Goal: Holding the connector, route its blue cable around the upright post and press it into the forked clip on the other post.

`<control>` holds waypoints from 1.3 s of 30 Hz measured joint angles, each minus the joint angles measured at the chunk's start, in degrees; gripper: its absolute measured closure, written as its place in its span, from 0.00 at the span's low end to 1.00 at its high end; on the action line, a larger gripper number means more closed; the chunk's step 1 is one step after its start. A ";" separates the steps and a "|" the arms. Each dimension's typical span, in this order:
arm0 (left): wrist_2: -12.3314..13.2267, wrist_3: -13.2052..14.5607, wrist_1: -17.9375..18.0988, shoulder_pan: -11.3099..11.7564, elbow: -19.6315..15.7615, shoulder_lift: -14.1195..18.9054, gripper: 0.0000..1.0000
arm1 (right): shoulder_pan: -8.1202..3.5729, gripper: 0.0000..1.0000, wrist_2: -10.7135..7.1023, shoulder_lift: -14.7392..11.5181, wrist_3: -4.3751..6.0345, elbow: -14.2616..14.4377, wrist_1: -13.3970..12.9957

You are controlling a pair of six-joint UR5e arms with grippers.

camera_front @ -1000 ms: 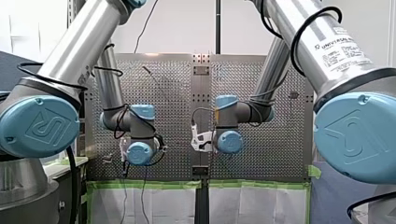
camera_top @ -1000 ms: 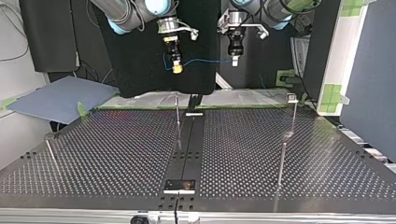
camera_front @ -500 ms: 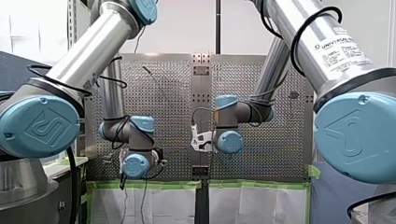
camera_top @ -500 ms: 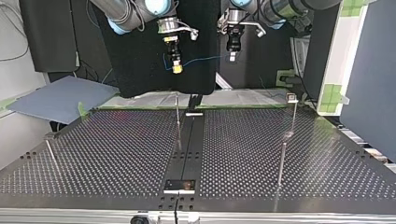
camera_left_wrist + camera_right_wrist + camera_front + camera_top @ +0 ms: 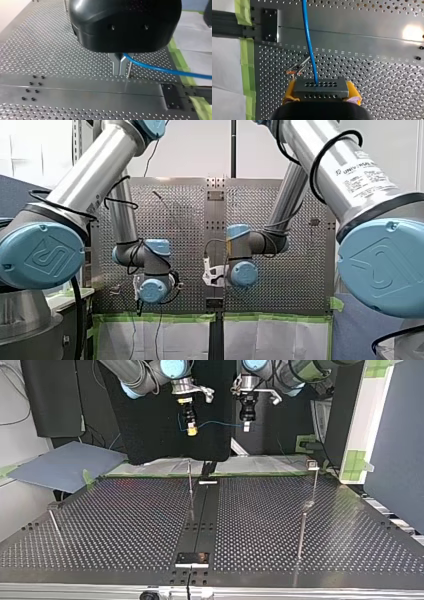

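- At the top view's left, my right end effector (image 5: 190, 431) hung high beyond the counter's (image 5: 125, 525) far edge, its yellow pads (image 5: 290, 91) closed on the connector (image 5: 321, 87).
- The blue cable (image 5: 220, 423) ran nearly level from the connector to my left end effector (image 5: 246, 426), whose metal fingers (image 5: 115, 63) were pinched shut on it partway along.
- Below them stood the upright post (image 5: 190, 482). Neither it nor the forked clip (image 5: 312, 464), well apart toward the view's right, carried any cable, so routing was judged barely begun.
- Done well, the span would be held lightly taut, lowered to wrap the upright post, then swept toward the clip and pressed in from above, with both grips firm.
- Open room lay over the whole counter. The bare post (image 5: 301, 532) nearer the camera at the right, and the counter's far edge under both arms, were the things to clear.
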 joint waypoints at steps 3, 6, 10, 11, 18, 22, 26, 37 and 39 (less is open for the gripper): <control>0.08 -1.29 -1.31 0.15 0.01 1.31 1.00 | 0.06 1.00 -0.01 -1.38 1.45 -0.04 0.99; 0.15 -2.62 -2.61 0.26 0.03 2.64 1.00 | -0.02 1.00 -0.02 -2.89 2.45 -0.13 1.55; 0.03 -4.45 -4.63 0.42 0.03 4.66 1.00 | -0.32 1.00 0.00 -4.98 3.08 -0.31 1.77; 0.00 -4.65 -5.09 0.46 0.03 5.10 1.00 | -0.36 1.00 0.00 -5.41 3.14 -0.43 1.80; -0.05 -5.12 -8.35 0.66 0.36 8.41 1.00 | -0.59 1.00 -0.12 -9.02 3.03 -3.31 4.34; -0.10 -5.42 -9.63 0.93 1.00 10.80 1.00 | -0.66 1.00 -0.15 -10.45 2.93 -5.31 6.46; -0.12 -5.47 -10.75 1.27 2.25 12.80 1.00 | -0.68 1.00 -0.18 -10.73 2.90 -5.92 7.02; -1.92 -6.05 -14.77 3.06 5.44 17.68 1.00 | -1.08 1.00 -0.29 -14.15 2.74 -9.92 10.80; -2.15 -6.05 -15.48 3.49 5.51 18.56 1.00 | -1.22 1.00 -0.57 -15.04 2.73 -10.60 11.45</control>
